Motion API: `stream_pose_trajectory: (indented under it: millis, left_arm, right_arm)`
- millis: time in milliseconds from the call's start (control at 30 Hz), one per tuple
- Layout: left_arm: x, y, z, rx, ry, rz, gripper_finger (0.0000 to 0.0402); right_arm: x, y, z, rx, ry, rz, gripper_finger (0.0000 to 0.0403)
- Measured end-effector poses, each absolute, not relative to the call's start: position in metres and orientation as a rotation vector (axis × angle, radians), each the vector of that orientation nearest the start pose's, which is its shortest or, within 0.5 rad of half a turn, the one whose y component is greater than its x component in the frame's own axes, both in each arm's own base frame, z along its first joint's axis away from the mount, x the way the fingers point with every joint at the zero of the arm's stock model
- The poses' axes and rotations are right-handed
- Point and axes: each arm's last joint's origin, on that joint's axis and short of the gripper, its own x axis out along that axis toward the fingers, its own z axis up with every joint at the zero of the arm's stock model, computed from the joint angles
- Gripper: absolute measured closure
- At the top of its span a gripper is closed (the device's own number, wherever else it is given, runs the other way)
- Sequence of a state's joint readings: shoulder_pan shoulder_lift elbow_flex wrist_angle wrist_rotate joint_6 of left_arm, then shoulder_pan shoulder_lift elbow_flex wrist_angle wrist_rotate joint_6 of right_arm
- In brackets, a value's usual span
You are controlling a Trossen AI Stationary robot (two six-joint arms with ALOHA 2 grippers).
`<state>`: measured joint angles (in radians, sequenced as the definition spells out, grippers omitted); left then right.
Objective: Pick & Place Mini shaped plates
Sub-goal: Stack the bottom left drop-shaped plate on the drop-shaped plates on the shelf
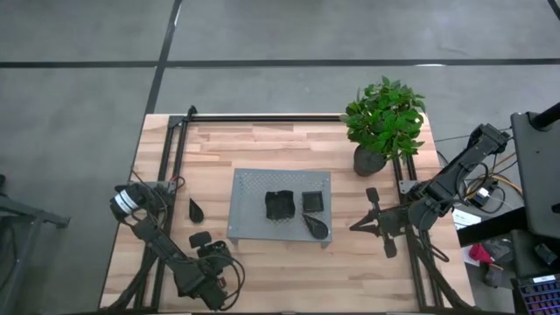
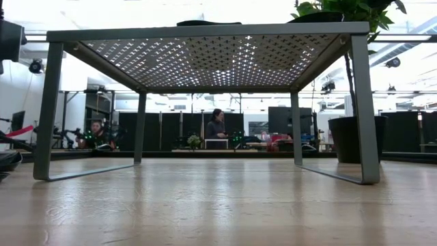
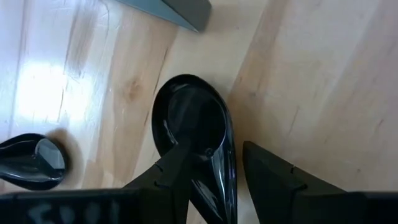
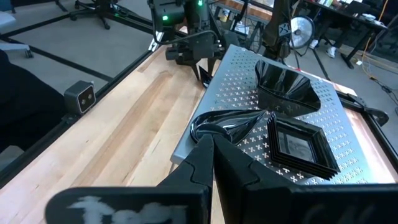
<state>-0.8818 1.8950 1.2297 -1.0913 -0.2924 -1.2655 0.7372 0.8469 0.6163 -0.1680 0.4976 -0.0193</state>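
Note:
Three glossy black mini plates sit on the grey perforated tray (image 1: pixel 254 184): a wavy-edged one (image 1: pixel 279 204), a square one (image 1: pixel 313 201) and a teardrop one (image 1: pixel 317 227). Left of the tray, a teardrop plate (image 1: pixel 196 210) lies on the wood. A third teardrop plate (image 3: pixel 189 121) lies flat under my left gripper (image 3: pixel 214 146), near the tray's near-left foot (image 3: pixel 180 9). That gripper is open, with one finger over the plate's hollow and one outside its rim. My right gripper (image 1: pixel 354 226) is shut and hovers right of the tray. My left gripper comes from above at the teardrop plate's narrow end (image 3: pixel 224 177). One finger (image 3: pixel 174 168) stands over the hollow; wood shows between the rim and the other finger (image 3: pixel 267 171). Whether the inner finger touches the plate, I cannot tell. The plate lies flat on the table.
A potted green plant (image 1: pixel 383 122) stands at the table's far right, close behind my right arm. The tray stands on thin legs (image 2: pixel 48 109) with free room beneath. Bare wood lies along the near edge. People sit in the room beyond the table.

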Motion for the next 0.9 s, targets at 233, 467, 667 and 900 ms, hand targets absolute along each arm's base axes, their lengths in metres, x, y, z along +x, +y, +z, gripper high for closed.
stream_pose_trajectory:
  millis: [233, 467, 667, 900]
  left_arm:
    - [0.206, -0.237, 0.154, -0.024, 1.372, 0.508, 0.0264]
    - [0.205, -0.236, 0.151, -0.025, 1.391, 0.51, 0.032]
    - [0.204, -0.236, 0.15, -0.038, 1.429, 0.493, 0.0394]
    - [0.207, -0.25, 0.162, -0.075, 1.45, 0.401, 0.04]
  right_arm:
    - [0.145, 0.113, 0.268, -0.25, 0.323, 0.239, 0.0394]
    - [0.145, 0.113, 0.268, -0.25, 0.324, 0.24, 0.0394]
    - [0.145, 0.113, 0.268, -0.25, 0.323, 0.239, 0.0394]
    - [0.145, 0.113, 0.268, -0.25, 0.323, 0.239, 0.0394]
